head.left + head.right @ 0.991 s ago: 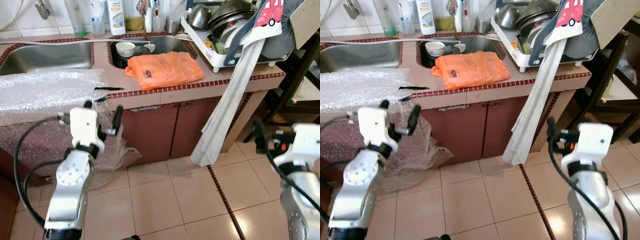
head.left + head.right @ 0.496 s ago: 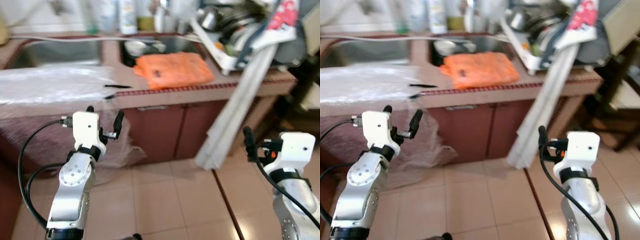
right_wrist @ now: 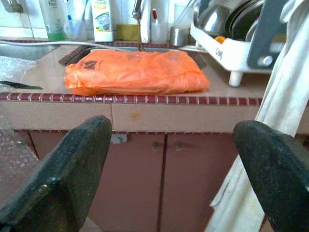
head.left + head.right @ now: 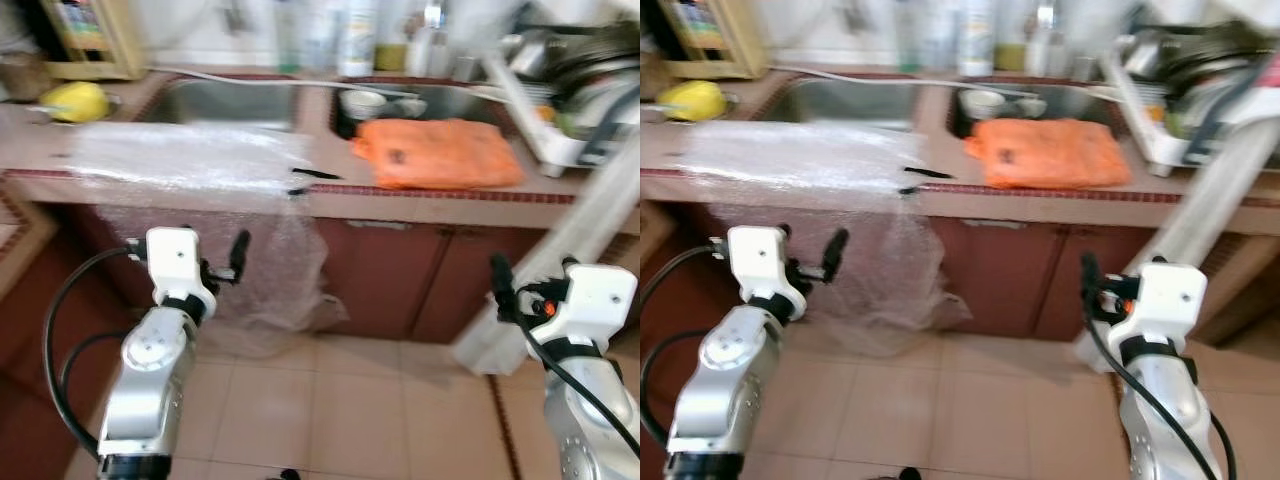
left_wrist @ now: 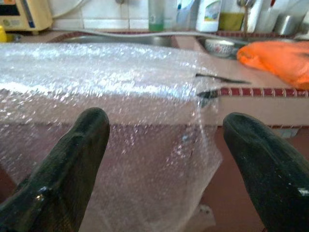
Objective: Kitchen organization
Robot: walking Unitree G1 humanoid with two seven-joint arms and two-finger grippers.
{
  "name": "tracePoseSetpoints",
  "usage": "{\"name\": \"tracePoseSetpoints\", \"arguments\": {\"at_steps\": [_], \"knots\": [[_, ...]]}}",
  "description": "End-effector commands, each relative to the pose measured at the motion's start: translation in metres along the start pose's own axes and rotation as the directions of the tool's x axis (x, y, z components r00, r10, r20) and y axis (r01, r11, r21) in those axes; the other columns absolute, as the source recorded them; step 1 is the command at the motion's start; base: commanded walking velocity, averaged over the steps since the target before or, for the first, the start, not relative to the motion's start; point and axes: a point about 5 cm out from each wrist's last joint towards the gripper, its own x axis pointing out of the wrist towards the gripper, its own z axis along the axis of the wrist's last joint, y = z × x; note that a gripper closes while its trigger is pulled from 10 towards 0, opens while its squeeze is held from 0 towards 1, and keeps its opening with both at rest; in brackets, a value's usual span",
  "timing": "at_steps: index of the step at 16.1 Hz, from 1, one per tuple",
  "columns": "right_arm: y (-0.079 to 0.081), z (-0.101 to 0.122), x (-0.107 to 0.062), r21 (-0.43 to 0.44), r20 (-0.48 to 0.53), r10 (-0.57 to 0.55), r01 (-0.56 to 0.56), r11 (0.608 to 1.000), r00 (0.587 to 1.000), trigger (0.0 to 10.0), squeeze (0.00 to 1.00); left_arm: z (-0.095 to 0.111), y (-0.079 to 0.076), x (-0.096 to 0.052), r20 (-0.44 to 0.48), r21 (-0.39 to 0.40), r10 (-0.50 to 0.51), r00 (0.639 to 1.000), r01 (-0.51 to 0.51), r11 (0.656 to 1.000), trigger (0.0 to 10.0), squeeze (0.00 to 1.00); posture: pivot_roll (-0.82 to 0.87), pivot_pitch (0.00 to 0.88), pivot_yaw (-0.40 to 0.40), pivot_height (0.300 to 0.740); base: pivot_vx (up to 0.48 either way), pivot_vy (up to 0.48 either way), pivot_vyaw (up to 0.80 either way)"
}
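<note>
Cam panned left, bubble wrap (image 5: pixel 120 96) ahead of left hand (image 5: pixel 164 159) (fingers apart)

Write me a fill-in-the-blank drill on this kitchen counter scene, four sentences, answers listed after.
1. The folded plastic bag lying on the counter is ____ in colour.
2. The sheet draped over the counter edge in front of the left tool is ____ wrap.
3. The right tool has its fingers ____, holding nothing.
4. The small bowl sits inside the ____.

Answers: orange; bubble; open; sink
</note>
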Motion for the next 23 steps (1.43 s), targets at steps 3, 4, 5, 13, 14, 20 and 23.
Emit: {"name": "tracePoseSetpoints", "arguments": {"at_steps": [3, 4, 5, 13, 14, 20, 23], "knots": [[-0.0026, -0.0005, 0.0005, 0.013, -0.016, -0.024, 0.024, 1.0, 1.0, 10.0, 0.0, -0.0021, -0.0043, 0.0017, -0.032, -0.028, -0.032, 0.999, 0.031, 0.999, 10.0, 0.0, -0.07, 0.098, -0.009, 0.74, 0.0, 0.0, 0.0], [-0.0008, -0.001, 0.0006, -0.014, -0.018, -0.026, 0.026, 1.0, 0.999, 10.0, 0.0, -0.0019, -0.0045, 0.002, -0.032, -0.022, -0.033, 0.999, 0.033, 0.999, 10.0, 0.0, -0.07, 0.098, -0.009, 0.74, 0.0, 0.0, 0.0], [-0.0003, -0.0023, 0.0008, -0.069, -0.02, -0.049, 0.048, 0.996, 0.999, 10.0, 0.0, -0.0025, -0.0044, 0.0025, -0.035, -0.022, -0.034, 0.999, 0.034, 0.999, 10.0, 0.0, -0.07, 0.099, -0.009, 0.74, 0.0, 0.0, 0.0], [-0.0021, -0.0042, 0.0019, -0.051, -0.022, -0.091, 0.089, 0.995, 0.996, 10.0, 0.0, -0.0055, -0.0047, 0.0034, -0.058, -0.029, -0.036, 0.998, 0.035, 0.999, 10.0, 0.0, -0.07, 0.098, -0.006, 0.74, 0.0, 0.282, 0.0], [0.0003, -0.0045, 0.0017, -0.027, -0.034, -0.075, 0.074, 0.997, 0.997, 10.0, 0.0, -0.0054, -0.0047, 0.0035, -0.058, -0.028, -0.036, 0.998, 0.035, 0.999, 10.0, 0.0, -0.07, 0.098, -0.006, 0.74, 0.0, 0.48, 0.0], [0.0026, -0.0037, 0.0003, -0.018, -0.029, -0.057, 0.056, 0.998, 0.998, 10.0, 0.0, -0.0051, -0.0057, 0.0045, -0.062, -0.024, -0.044, 0.997, 0.042, 0.999, 10.0, 0.0, -0.07, 0.098, 0.0, 0.74, 0.0, 0.48, 0.0], [0.0042, -0.0009, 0.0023, -0.021, -0.016, -0.051, 0.05, 0.999, 0.999, 10.0, 0.0, -0.0024, -0.0074, 0.0082, -0.059, -0.024, -0.043, 0.997, 0.042, 0.999, 10.0, 0.0, -0.06, 0.095, 0.001, 0.74, 0.0, 0.48, 0.0]]}}
